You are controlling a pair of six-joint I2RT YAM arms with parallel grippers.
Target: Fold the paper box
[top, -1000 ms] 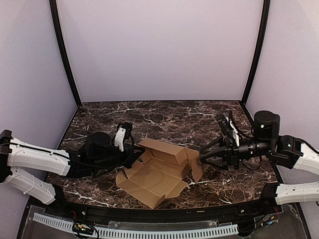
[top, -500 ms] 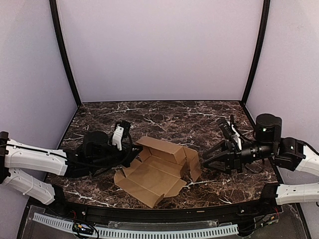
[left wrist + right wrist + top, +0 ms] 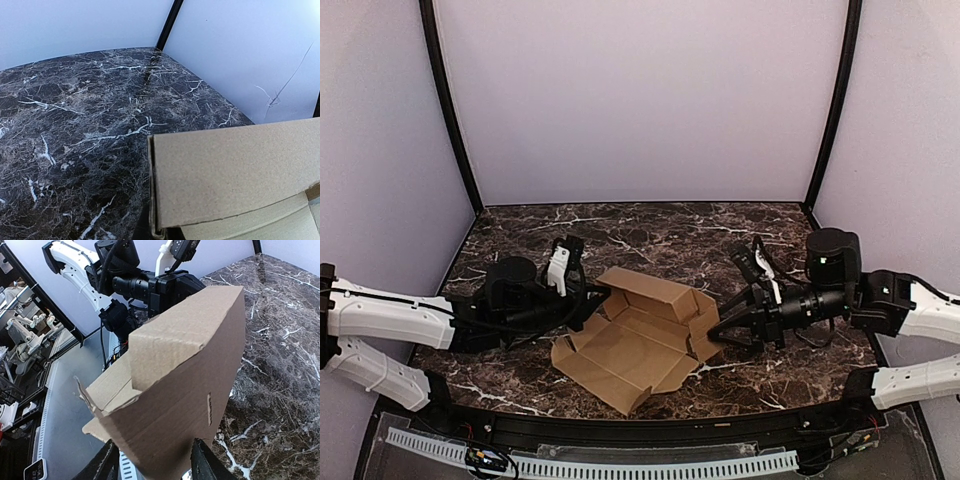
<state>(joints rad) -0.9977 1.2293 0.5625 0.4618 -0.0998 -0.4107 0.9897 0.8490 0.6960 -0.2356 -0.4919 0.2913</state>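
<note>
The paper box [image 3: 638, 338] lies half-folded in the middle of the marble table, its back wall raised and several flaps spread out. My left gripper [image 3: 590, 303] is shut on the box's left back edge. In the left wrist view the brown panel [image 3: 235, 172] fills the lower right, its doubled edge running down into the jaws, which are mostly hidden. At the box's right end my right gripper [image 3: 718, 335] stands open. In the right wrist view its two black fingers [image 3: 106, 465] stand either side of the raised right flap [image 3: 185, 390], which leans close in front of them.
The dark marble table [image 3: 650, 235] is enclosed by pale walls with black corner posts [image 3: 450, 110]. A black rail and a white toothed strip [image 3: 620, 465] run along the near edge. Beyond the box in the right wrist view is my left arm [image 3: 150, 285].
The right arm drew back a little, then swung in and down against the box's right flap. The left gripper rose slightly. Neither gripper's opening has changed.
</note>
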